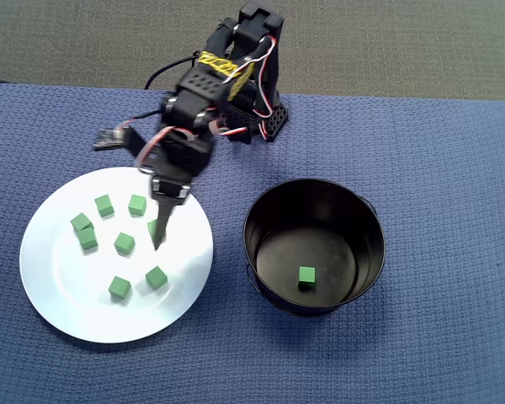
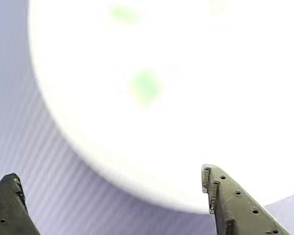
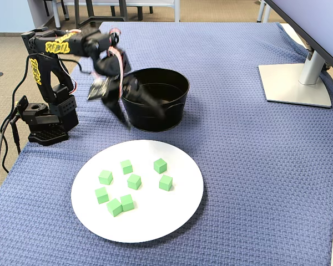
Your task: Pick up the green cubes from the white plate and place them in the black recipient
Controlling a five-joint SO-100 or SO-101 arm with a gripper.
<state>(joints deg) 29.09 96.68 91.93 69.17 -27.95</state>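
Several green cubes (image 3: 134,181) lie scattered on the white plate (image 3: 155,233), which sits at the left in the overhead view (image 1: 67,303). One more green cube (image 1: 306,275) rests on the floor of the black recipient (image 1: 261,220). My gripper (image 2: 108,172) is open wide with nothing between its fingers. It hangs above the plate's edge on the side nearest the pot (image 3: 155,119). From above, one dark finger (image 1: 162,220) partly hides a cube. The wrist view shows the plate washed out, with a blurred cube (image 2: 146,87) ahead.
A blue woven cloth (image 1: 438,168) covers the table. The arm's base (image 3: 47,124) stands at the cloth's left edge in the fixed view. A monitor stand (image 3: 297,83) sits at the far right. The pot and the plate lie a short gap apart.
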